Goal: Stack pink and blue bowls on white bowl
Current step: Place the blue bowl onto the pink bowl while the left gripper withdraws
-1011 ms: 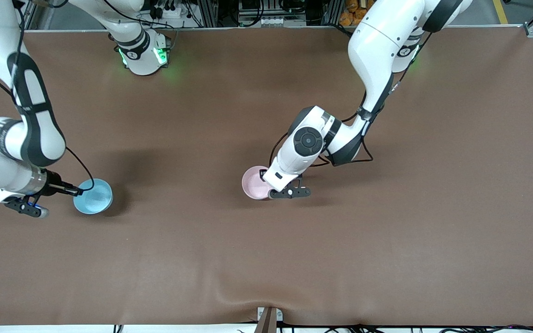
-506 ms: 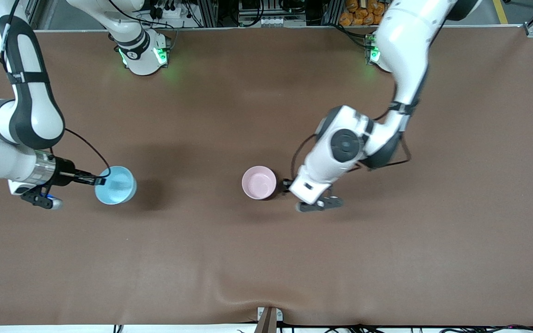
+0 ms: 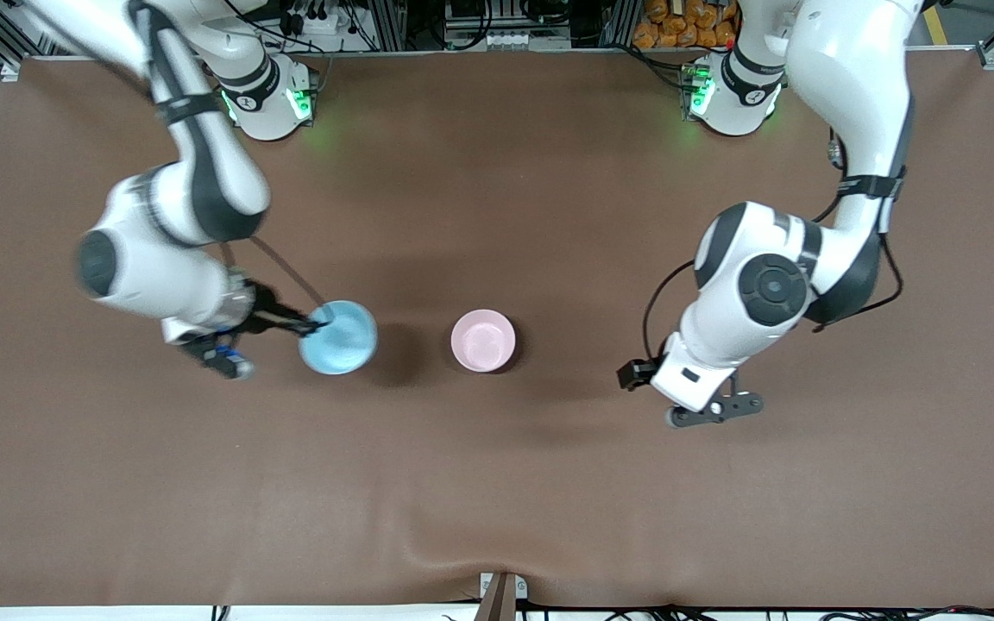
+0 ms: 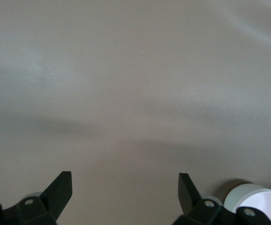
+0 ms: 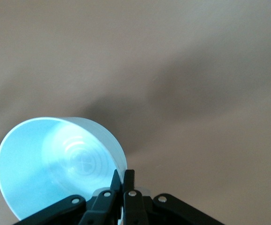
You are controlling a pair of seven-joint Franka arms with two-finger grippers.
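My right gripper (image 3: 312,326) is shut on the rim of the light blue bowl (image 3: 338,337) and holds it above the table, beside the pink bowl (image 3: 482,341). In the right wrist view the fingers (image 5: 124,180) pinch the blue bowl's (image 5: 55,164) wall. The pink bowl stands upright on the table's middle. My left gripper (image 3: 635,374) is open and empty, high over the table toward the left arm's end from the pink bowl. In the left wrist view its gripper (image 4: 124,185) is spread wide, with a pale bowl (image 4: 259,201) at the edge. No separate white bowl shows.
The brown table mat (image 3: 497,483) has a small ridge near its edge closest to the front camera. A bracket (image 3: 501,595) sits at that edge. Both arm bases stand along the farthest edge.
My right arm has carried the blue bowl toward the pink bowl. My left gripper has let go of the pink bowl and drawn away toward the left arm's end.
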